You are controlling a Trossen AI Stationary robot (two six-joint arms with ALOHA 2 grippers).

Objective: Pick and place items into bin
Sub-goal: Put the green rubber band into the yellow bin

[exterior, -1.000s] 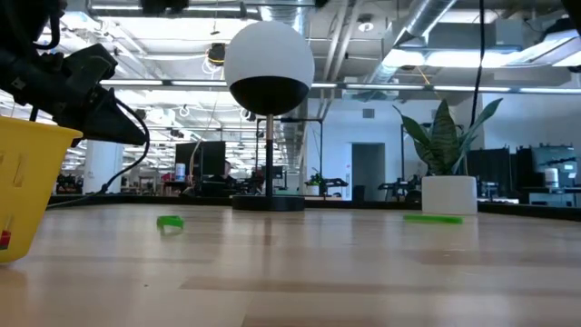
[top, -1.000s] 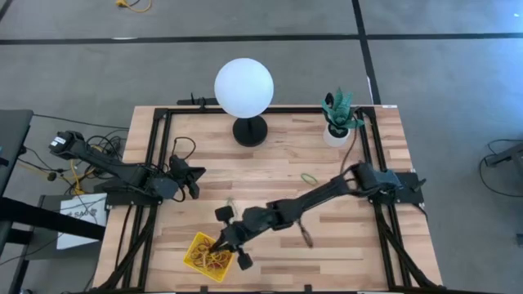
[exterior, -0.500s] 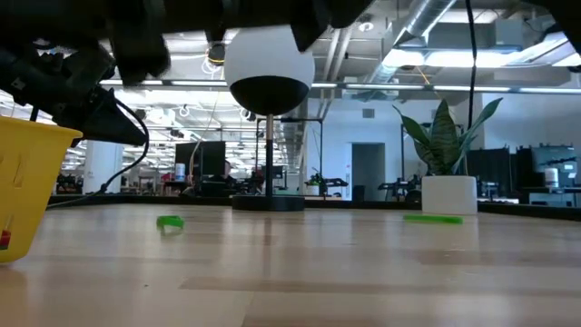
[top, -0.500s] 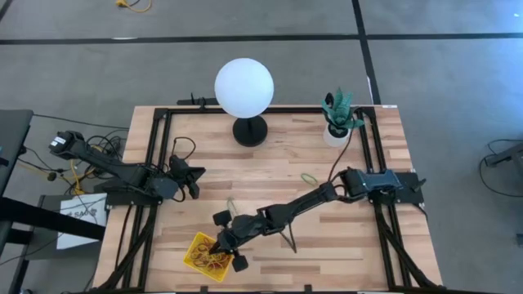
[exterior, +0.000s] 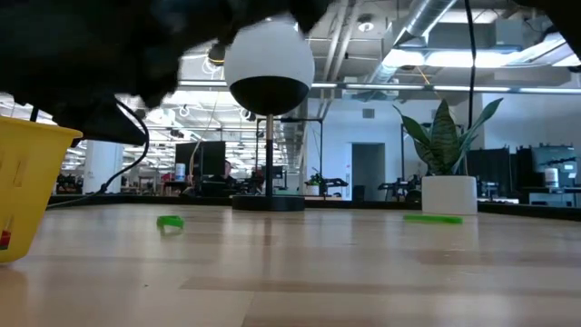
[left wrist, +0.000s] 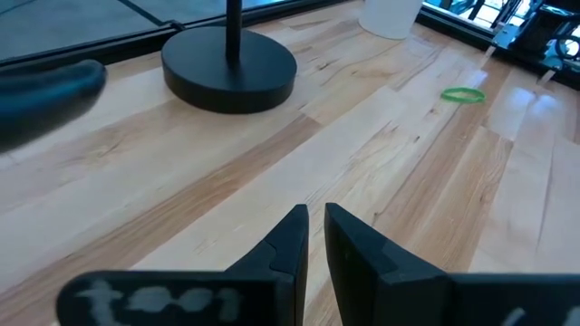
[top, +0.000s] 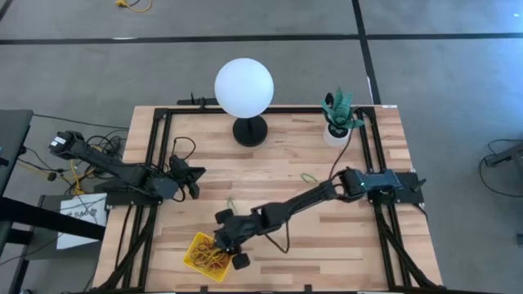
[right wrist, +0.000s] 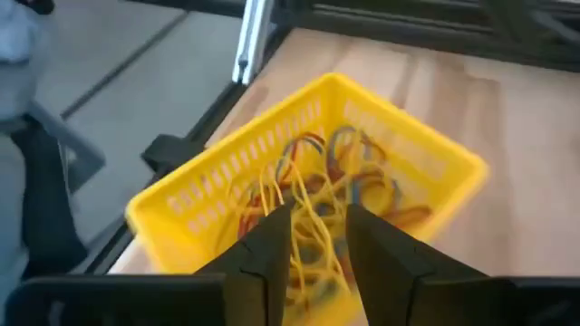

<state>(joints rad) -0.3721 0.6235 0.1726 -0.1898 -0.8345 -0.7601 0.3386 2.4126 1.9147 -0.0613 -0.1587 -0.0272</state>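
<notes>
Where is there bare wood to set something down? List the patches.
Free: the table's front right corner; the strip between lamp base and green band. Crowded: front left, right gripper over the yellow bin.

bin (right wrist: 227, 195): bright yellow | bands (right wrist: 313, 213) (tangled): yellow, red, blue | loose band (left wrist: 463, 94): green

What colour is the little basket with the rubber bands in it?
Bright yellow. The bin shows best in the right wrist view.
</notes>
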